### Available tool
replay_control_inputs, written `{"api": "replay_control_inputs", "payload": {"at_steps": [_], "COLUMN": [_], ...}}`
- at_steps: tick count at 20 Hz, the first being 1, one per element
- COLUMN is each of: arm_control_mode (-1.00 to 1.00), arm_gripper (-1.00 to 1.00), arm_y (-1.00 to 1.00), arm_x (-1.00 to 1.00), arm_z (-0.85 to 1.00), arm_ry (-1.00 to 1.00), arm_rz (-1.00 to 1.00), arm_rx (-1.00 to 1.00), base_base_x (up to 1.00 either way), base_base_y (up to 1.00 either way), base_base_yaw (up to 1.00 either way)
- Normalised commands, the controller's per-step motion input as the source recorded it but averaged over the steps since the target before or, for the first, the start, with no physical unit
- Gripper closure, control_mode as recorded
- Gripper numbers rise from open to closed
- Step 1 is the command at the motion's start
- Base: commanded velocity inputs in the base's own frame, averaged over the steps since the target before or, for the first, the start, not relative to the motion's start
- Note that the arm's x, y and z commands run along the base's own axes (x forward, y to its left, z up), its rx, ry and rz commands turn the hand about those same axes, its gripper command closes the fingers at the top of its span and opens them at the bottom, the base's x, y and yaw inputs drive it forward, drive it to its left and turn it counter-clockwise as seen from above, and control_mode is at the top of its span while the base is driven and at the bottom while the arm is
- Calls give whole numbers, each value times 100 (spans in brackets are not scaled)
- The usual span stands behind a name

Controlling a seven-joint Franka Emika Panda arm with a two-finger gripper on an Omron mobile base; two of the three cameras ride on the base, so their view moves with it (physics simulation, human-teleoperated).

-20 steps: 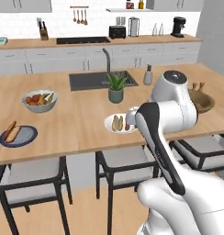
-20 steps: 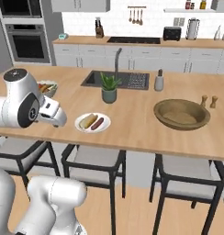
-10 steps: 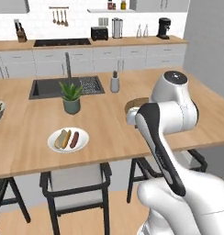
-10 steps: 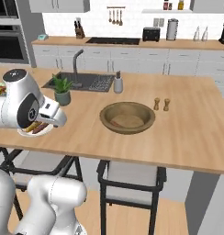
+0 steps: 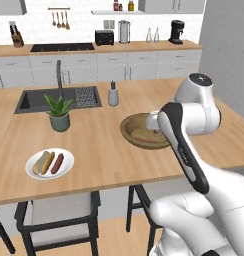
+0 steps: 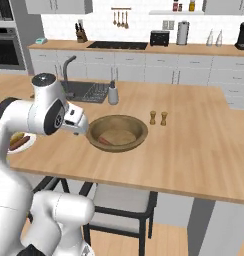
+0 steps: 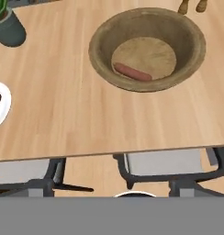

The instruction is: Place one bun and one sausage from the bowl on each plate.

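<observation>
Beside the bowl [image 6: 117,133], at its rim, hangs the hand [image 6: 78,123]; whether it is clenched or released, I cannot tell. Since a second ago the base has driven right along the tabletop [image 5: 101,160], bringing bowl and its one sausage [image 7: 133,72] close and sliding the filled plate [image 5: 49,163] leftward. A pick likely follows.

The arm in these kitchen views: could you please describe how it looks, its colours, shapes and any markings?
The arm is glossy white with rounded, tube-like links and bulbous joints. A dark grey to black band runs along the forearm link, and the round joint cap on top is dark grey with a small light mark. Near the wooden bowl, the hand section is a white blocky piece with dark trim. No cables show.
</observation>
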Motion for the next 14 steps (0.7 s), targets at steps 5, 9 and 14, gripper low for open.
{"api": "replay_control_inputs", "payload": {"at_steps": [5, 9, 14], "arm_control_mode": [-100, -100, -100], "arm_gripper": [-100, -100, -100], "arm_y": [-79, -23, 0], "arm_x": [100, 100, 100], "arm_z": [-32, -81, -88], "arm_ry": [9, 13, 11], "arm_rz": [14, 14, 16], "arm_rx": [2, -1, -4], "base_base_x": [0, 0, 0], "base_base_y": [0, 0, 0], "base_base_yaw": [0, 0, 0]}}
